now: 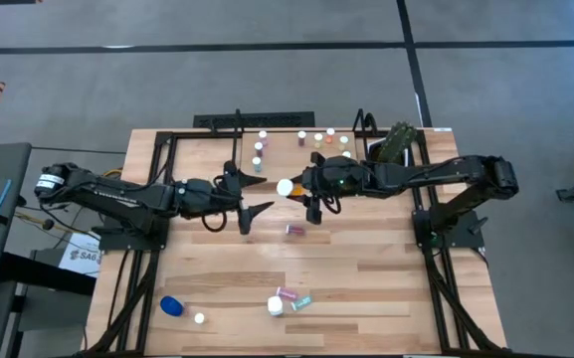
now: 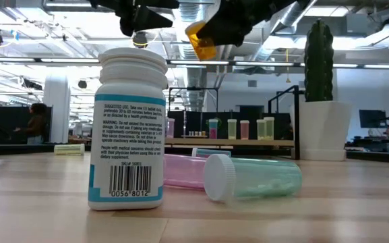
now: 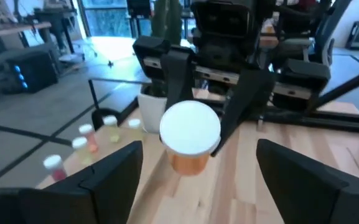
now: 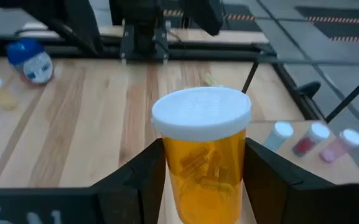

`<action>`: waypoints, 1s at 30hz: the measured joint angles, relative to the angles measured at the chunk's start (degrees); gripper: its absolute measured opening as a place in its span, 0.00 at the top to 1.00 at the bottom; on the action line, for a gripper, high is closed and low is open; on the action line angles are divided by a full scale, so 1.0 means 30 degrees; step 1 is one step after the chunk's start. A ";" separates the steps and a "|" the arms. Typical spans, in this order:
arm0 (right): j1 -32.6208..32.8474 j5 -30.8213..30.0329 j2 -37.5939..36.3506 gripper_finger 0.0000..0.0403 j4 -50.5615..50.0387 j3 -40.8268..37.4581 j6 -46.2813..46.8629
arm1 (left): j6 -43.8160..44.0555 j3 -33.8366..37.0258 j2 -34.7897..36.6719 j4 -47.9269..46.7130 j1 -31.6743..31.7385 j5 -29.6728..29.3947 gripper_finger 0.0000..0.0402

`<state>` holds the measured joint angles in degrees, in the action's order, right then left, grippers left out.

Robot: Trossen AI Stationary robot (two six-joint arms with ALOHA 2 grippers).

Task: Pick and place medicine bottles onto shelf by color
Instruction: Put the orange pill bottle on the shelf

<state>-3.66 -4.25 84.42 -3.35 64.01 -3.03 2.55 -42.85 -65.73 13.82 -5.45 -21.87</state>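
My right gripper (image 4: pixel 204 146) is shut on an orange medicine bottle (image 4: pixel 204 162) with a white cap, held high over the middle of the table (image 1: pixel 285 186). My left gripper (image 3: pixel 199 144) is open just to the bottle's left (image 1: pixel 252 192). Its fingers stand wide on either side of the cap and touch nothing. The shelf (image 2: pixel 228 141) runs along the far edge. Several small bottles (image 1: pixel 318 139) stand upright on it. My right gripper pinches the bottle's orange body (image 4: pixel 174 171) just below the cap, one finger on each side. The fingers come from the table's right, about level. The bottle is lifted clear of the table and tilted, with its cap (image 3: pixel 190 127) toward my left gripper.
A pink vial (image 1: pixel 294 230) lies mid-table. Near the front edge are a white bottle (image 2: pixel 127 128), a pink vial (image 1: pixel 287 293) and a teal vial (image 2: pixel 251 177) lying down, a blue bottle (image 1: pixel 171 305) and a small white-capped one (image 1: pixel 199 318). A potted cactus (image 2: pixel 319 74) stands far right.
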 joint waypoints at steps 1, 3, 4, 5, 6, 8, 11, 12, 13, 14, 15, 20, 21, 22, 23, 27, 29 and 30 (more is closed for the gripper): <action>-0.0001 -0.0007 0.0000 0.51 0.0345 0.0000 0.0005 | -0.0126 0.0000 -0.0012 0.0142 0.0081 0.0077 0.25; -0.0008 -0.0007 0.0000 0.51 0.1037 0.0000 0.0009 | -0.0493 0.0000 -0.0244 0.0813 0.0152 0.0231 0.25; -0.0008 -0.0007 0.0000 0.50 0.1333 0.0000 0.0009 | -0.0805 0.0001 -0.0290 0.1002 0.0145 0.0252 0.26; -0.0008 -0.0007 0.0000 0.50 0.1643 0.0000 0.0009 | -0.1154 0.0007 -0.0374 0.1441 0.0145 0.0329 0.26; -0.0002 -0.0007 0.0006 0.50 0.1926 0.0000 0.0009 | -0.1543 -0.0004 -0.0587 0.2147 0.0145 0.0494 0.26; 0.0089 -0.0007 0.0007 0.50 0.2304 0.0007 0.0002 | -0.2216 -0.0017 -0.0975 0.2799 0.0145 0.0662 0.27; 0.0287 -0.0056 0.0029 0.50 0.2734 0.0007 -0.0172 | -0.3219 -0.0007 -0.1589 0.4436 0.0145 0.0444 0.27; 0.0383 -0.0161 0.0022 0.50 0.2795 0.0007 -0.0324 | -0.3536 0.0000 -0.1659 0.4614 0.0144 0.0271 0.27; 0.0496 -0.0154 0.0025 0.50 0.2971 0.0007 -0.0556 | -0.3727 0.0000 -0.1795 0.5094 0.0137 0.0133 0.27; 0.0604 -0.0146 0.0029 0.50 0.3139 0.0007 -0.0788 | -0.3957 -0.0013 -0.1944 0.5629 0.0137 0.0139 0.27; 0.0731 -0.0134 0.0029 0.50 0.3300 0.0007 -0.0989 | -0.4121 -0.0011 -0.1998 0.5734 0.0141 0.0129 0.27; 0.1080 -0.0058 0.0029 0.50 0.4310 0.0007 -0.1804 | -0.4197 -0.0007 -0.2193 0.6401 0.0153 0.0087 0.27; 0.1099 -0.0060 0.0029 0.50 0.4370 0.0007 -0.1971 | -0.4197 -0.0007 -0.2200 0.6445 0.0152 -0.0013 0.27; 0.1089 -0.0065 0.0029 0.50 0.4390 0.0007 -0.2105 | -0.4186 -0.0007 -0.2200 0.6466 0.0152 -0.0235 0.27; 0.1076 -0.0087 0.0029 0.50 0.4377 0.0007 -0.2149 | -0.4120 -0.0007 -0.2200 0.6483 0.0152 -0.0374 0.27; 0.1063 -0.0080 0.0022 0.50 0.4464 0.0013 -0.2001 | -0.4051 -0.0007 -0.2200 0.6756 0.0152 -0.0605 0.28; 0.1070 -0.0073 0.0022 0.50 0.4420 0.0015 -0.2001 | -0.3981 -0.0007 -0.2200 0.6756 0.0152 -0.0295 0.30; 0.1070 -0.0069 0.0022 0.50 0.4413 0.0015 -0.2001 | -0.3929 -0.0007 -0.2200 0.6756 0.0152 -0.0275 0.31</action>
<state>-0.45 -4.46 84.49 9.89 64.05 -9.04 -9.24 -42.87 -72.34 34.09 -4.99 -22.70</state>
